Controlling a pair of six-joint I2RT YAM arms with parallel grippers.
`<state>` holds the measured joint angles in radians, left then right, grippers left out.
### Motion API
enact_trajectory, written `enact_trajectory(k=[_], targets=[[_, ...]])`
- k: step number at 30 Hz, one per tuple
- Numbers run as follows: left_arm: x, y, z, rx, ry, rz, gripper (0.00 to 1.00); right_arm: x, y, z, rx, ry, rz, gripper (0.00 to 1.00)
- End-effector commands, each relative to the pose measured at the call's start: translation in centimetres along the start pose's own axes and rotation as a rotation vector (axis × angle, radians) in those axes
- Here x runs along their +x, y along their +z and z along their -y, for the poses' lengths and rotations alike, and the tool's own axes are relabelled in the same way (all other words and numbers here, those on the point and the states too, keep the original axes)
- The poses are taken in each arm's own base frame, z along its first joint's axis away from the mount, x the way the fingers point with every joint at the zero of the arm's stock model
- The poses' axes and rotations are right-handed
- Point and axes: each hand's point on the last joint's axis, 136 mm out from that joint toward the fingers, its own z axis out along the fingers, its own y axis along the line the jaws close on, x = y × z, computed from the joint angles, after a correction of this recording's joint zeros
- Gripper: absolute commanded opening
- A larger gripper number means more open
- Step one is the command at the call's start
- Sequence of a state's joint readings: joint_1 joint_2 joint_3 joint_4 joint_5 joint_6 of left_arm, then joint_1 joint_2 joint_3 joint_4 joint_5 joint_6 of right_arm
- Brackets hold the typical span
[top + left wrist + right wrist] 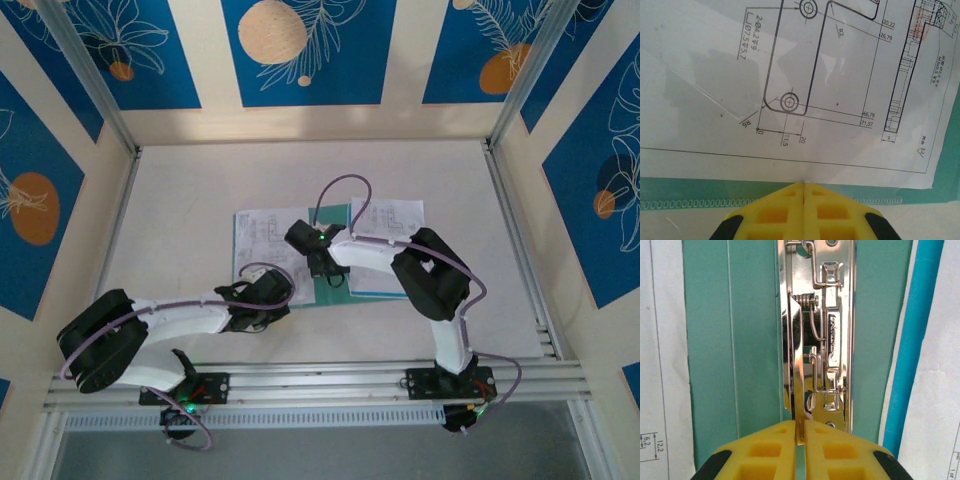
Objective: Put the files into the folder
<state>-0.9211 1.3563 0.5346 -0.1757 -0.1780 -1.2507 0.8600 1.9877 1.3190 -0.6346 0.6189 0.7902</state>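
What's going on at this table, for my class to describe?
Two robot arms are working at an open green folder lying flat. The right end effector is pinched on the lever of the metal clip at the folder's spine. The left end effector, shut, sits at the edge of a drawing sheet on the folder.

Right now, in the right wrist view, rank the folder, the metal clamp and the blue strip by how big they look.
1. folder: teal on both sides of the clamp.
2. metal clamp.
3. blue strip: narrowest.
All three run past the frame's edges, so their full extents are unsure.
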Motion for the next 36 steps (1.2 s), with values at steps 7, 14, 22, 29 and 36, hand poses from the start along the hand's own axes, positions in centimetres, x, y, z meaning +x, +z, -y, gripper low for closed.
enact_trajectory(k=[7, 14, 22, 29, 36], targets=[[1.4, 0.1, -5.1, -0.180, 0.008, -0.035, 0.00, 5.9, 4.7, 4.9, 0.184, -0.013, -0.183, 0.13], [1.5, 0.1, -5.5, -0.190, 0.002, -0.034, 0.00, 5.4, 4.7, 5.9, 0.235, -0.095, -0.161, 0.13], [1.6, 0.1, -6.1, -0.205, -0.016, -0.033, 0.00, 4.7, 4.9, 6.4, 0.231, -0.141, -0.156, 0.13], [1.5, -0.1, -6.1, -0.206, -0.017, -0.026, 0.00, 4.3, 4.7, 6.2, 0.198, -0.153, -0.138, 0.13], [1.6, 0.0, -6.3, -0.214, -0.020, -0.030, 0.00, 3.2, 3.4, 4.6, 0.126, -0.184, -0.093, 0.14]])
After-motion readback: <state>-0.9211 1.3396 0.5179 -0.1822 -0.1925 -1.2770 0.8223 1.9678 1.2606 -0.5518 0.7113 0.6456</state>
